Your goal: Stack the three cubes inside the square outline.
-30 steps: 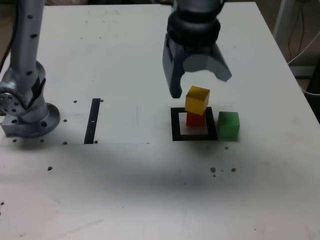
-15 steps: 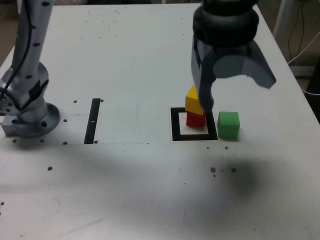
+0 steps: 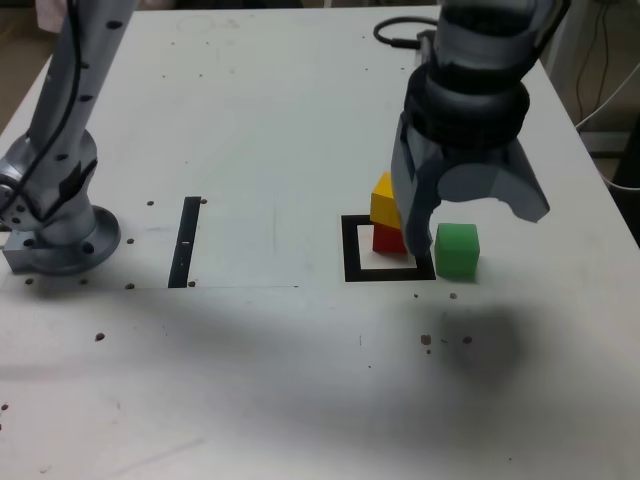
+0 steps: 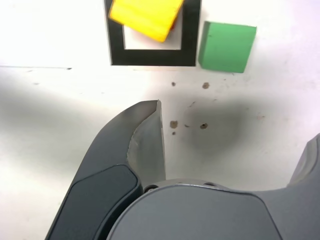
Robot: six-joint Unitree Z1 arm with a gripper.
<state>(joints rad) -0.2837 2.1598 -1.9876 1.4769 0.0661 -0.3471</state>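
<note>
1. I am seeing, in the exterior view, the yellow cube (image 3: 383,198) sitting askew on the red cube (image 3: 388,238) inside the square outline (image 3: 353,250).
2. I am holding the gripper (image 3: 470,215) spread apart and empty.
3. I am judging the green cube (image 3: 457,249), just beside the outline's right edge, light, stiff and matte; I would pinch its opposite flat sides.

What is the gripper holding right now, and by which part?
Nothing. The gripper is open and empty above the bare table in front of the green cube, which sits on the table beside the square outline.

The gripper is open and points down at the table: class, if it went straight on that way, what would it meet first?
Probably the bare table just in front of the green cube. The gripper hangs open, and its wrist view shows speckled tabletop ahead, the cube slightly beyond; depth is uncertain.
</note>
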